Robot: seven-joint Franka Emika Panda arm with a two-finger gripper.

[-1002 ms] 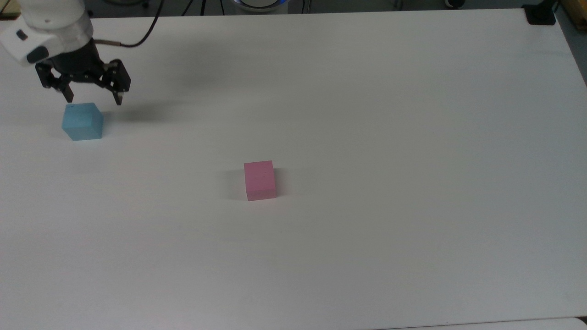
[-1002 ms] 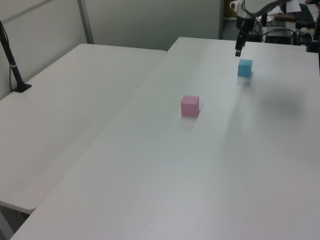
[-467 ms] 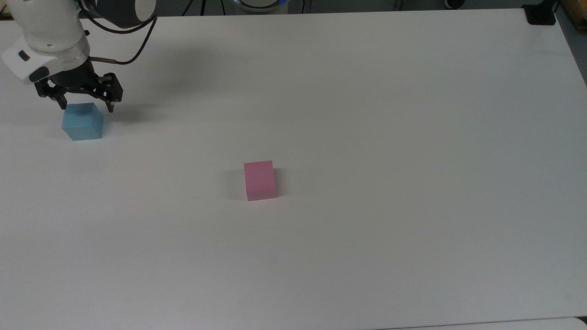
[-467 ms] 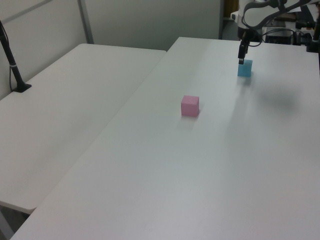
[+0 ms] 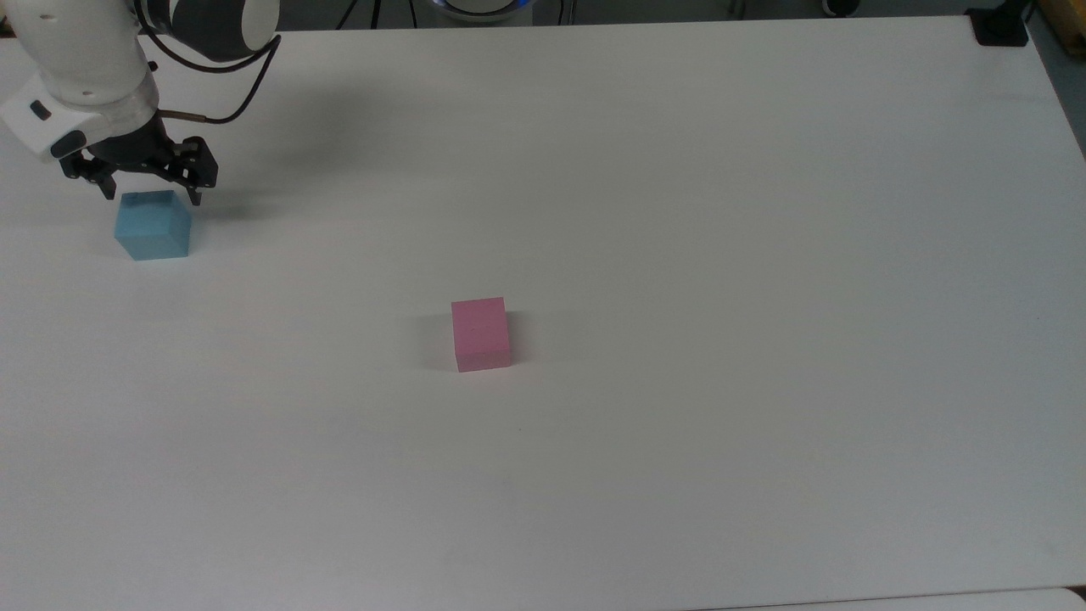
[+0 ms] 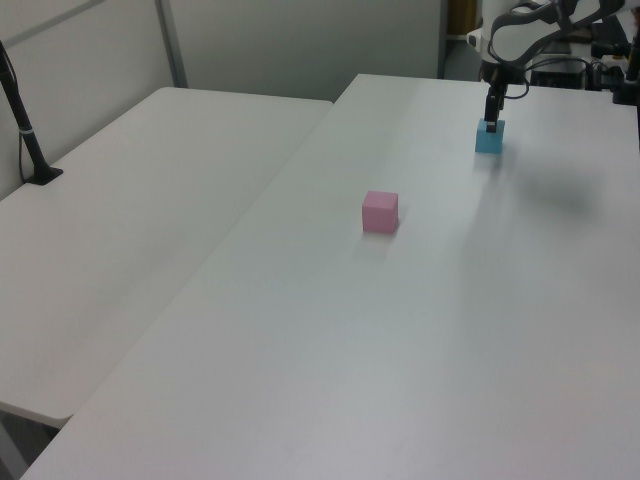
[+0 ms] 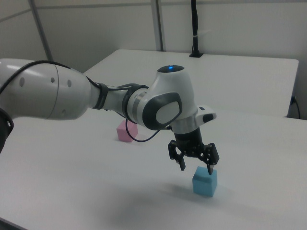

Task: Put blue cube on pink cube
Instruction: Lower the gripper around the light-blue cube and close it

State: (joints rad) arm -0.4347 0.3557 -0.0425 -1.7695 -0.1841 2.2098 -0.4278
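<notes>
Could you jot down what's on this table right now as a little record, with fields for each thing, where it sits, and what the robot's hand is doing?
surface: white table
blue cube: on the table, near the top view's left edge
pink cube: on the table, near the middle, apart from the blue one
gripper: just above the blue cube, jaws open, one on either side of its top
cube held: none
stacking: not yet done

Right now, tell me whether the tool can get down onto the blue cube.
Probably yes. The tool hangs open just above the blue cube, a finger on either side of its top, and nothing lies between them. The pink cube sits well apart on the table.
</notes>
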